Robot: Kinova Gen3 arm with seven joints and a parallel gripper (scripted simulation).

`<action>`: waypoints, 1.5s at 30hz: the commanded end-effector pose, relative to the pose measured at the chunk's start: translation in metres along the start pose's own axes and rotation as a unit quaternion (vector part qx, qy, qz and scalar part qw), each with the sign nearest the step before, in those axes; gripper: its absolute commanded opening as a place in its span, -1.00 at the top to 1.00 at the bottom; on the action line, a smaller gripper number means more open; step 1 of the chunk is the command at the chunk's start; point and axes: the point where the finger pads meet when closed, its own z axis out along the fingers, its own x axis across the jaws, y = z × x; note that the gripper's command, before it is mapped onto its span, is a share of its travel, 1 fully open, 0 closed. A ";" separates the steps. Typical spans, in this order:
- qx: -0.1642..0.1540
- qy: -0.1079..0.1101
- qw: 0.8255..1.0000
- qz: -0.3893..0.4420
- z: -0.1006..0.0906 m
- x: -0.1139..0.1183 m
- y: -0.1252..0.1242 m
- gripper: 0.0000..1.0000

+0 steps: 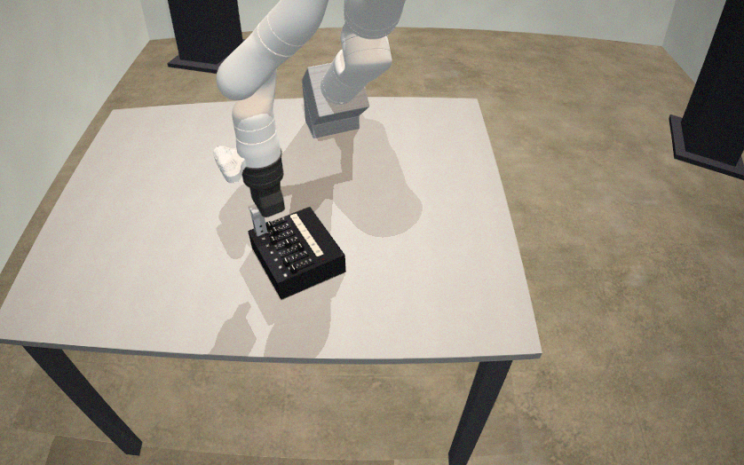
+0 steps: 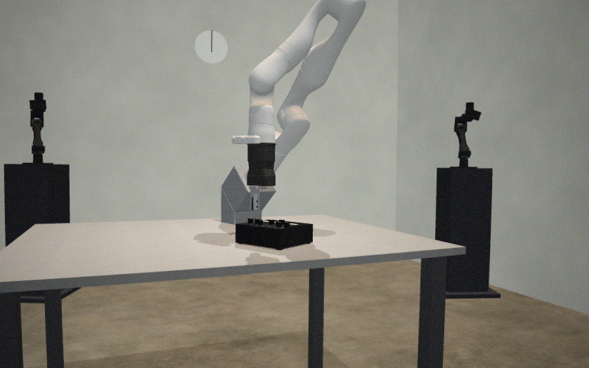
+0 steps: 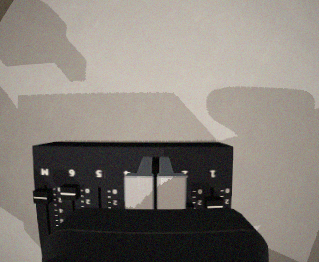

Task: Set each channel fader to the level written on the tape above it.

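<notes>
The black lighting desk [image 1: 327,233] [image 2: 260,235] [image 3: 95,159] stands on the table, with its pale tape [image 1: 307,235] along one side of the faders. My gripper [image 1: 261,232] [image 2: 254,209] [image 3: 155,174] is shut and empty, upright just above the desk's low-number end. In the wrist view its fingers hide the 3 label and parts of its neighbours. There the fader 6 cap [image 3: 69,192] has its line near 0, the fader 1 cap [image 3: 214,203] near 2, and the master cap [image 3: 41,197] between 0 and 2. No cap shows in the visible part of slot 5. The tape levels are unreadable.
The table [image 1: 450,277] [image 2: 105,251] carries the arm's grey base block [image 1: 335,109] [image 2: 235,196] behind the desk. Dark pedestals [image 2: 36,196] [image 2: 464,219] with small arms stand beyond the table. The gripper body hides the desk's nearer part in the wrist view.
</notes>
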 end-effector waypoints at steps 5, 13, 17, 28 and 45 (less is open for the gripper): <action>0.001 0.000 1.000 0.000 0.000 0.000 0.000 1.00; 0.001 0.000 1.000 0.000 0.001 0.000 0.000 1.00; 0.001 0.000 1.000 0.000 0.002 0.000 0.000 1.00; 0.000 0.000 1.000 0.000 0.007 0.000 0.000 1.00; 0.000 0.000 1.000 0.000 0.018 0.000 -0.001 1.00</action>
